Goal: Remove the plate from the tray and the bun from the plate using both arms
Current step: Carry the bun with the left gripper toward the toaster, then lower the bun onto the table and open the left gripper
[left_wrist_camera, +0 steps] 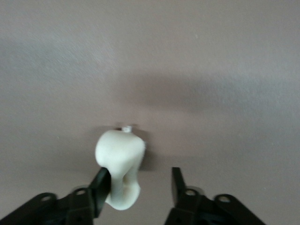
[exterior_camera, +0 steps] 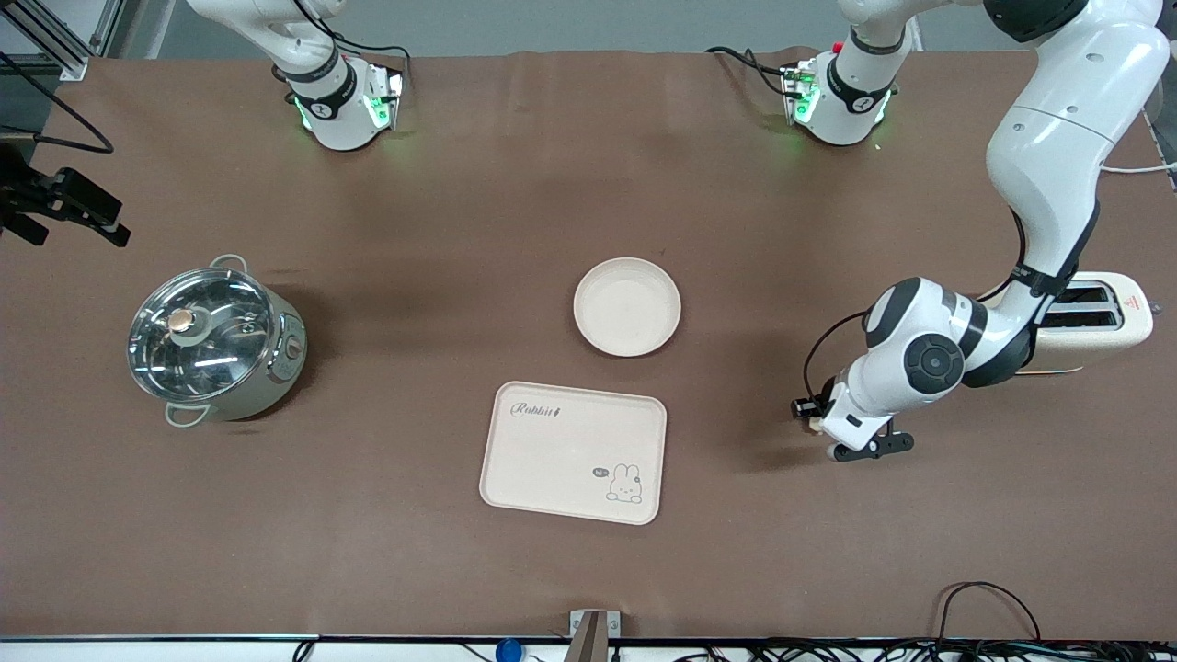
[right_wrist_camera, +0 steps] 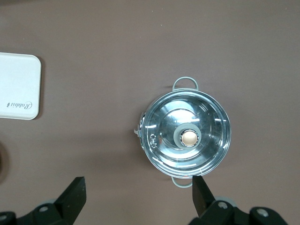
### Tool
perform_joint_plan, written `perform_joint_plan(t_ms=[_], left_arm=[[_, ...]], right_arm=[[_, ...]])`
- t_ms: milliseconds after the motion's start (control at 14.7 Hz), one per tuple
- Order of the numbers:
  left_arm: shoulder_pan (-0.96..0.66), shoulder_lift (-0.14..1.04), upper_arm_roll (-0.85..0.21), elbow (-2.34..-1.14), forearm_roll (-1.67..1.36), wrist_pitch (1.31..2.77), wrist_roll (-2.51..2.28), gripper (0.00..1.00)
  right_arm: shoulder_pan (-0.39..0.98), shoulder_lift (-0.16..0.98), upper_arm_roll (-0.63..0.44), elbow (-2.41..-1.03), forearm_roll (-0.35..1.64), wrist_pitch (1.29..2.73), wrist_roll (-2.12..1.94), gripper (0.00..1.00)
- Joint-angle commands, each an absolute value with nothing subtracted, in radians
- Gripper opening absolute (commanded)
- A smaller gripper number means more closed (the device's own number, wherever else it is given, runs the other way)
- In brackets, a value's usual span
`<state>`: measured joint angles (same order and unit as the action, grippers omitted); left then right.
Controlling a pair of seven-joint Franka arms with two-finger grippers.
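Observation:
The round cream plate (exterior_camera: 627,306) lies on the table, just farther from the front camera than the rabbit tray (exterior_camera: 574,451). My left gripper (exterior_camera: 860,449) hangs low over bare brown table between the tray and the toaster. In the left wrist view the left gripper (left_wrist_camera: 139,176) is open. The pale, dented bun (left_wrist_camera: 119,164) leans against one finger (left_wrist_camera: 101,185), and a gap separates it from the other finger. My right gripper (right_wrist_camera: 138,183) is open and empty, high above the table beside the pot (right_wrist_camera: 187,136).
A steel pot with a glass lid (exterior_camera: 216,340) stands toward the right arm's end. A cream toaster (exterior_camera: 1094,317) sits toward the left arm's end, partly under the left arm. The tray's corner (right_wrist_camera: 18,86) shows in the right wrist view.

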<state>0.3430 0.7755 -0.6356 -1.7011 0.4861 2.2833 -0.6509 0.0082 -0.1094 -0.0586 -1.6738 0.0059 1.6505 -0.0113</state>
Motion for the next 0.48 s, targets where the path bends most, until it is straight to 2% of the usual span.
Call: perform_joint_plan(t_ms=[0, 136, 407], left_arm=[[0.341, 0.767, -0.634, -1.671, 0.502, 2.281, -0.65, 1.0], [0.345, 0.735, -0.637, -1.669, 0.505, 2.249, -0.646, 1.0], [0.344, 0.62, -0.682, -1.596, 0.5, 2.044, -0.638, 1.0]], right_arm=[[0.014, -0.11, -0.054, -1.666, -0.009, 1.64, 0.002, 1.0], [0.017, -0.109, -0.055, -1.664, -0.009, 1.643, 0.002, 1.0], [0.015, -0.11, -0.054, -1.666, -0.009, 1.64, 0.002, 1.0]])
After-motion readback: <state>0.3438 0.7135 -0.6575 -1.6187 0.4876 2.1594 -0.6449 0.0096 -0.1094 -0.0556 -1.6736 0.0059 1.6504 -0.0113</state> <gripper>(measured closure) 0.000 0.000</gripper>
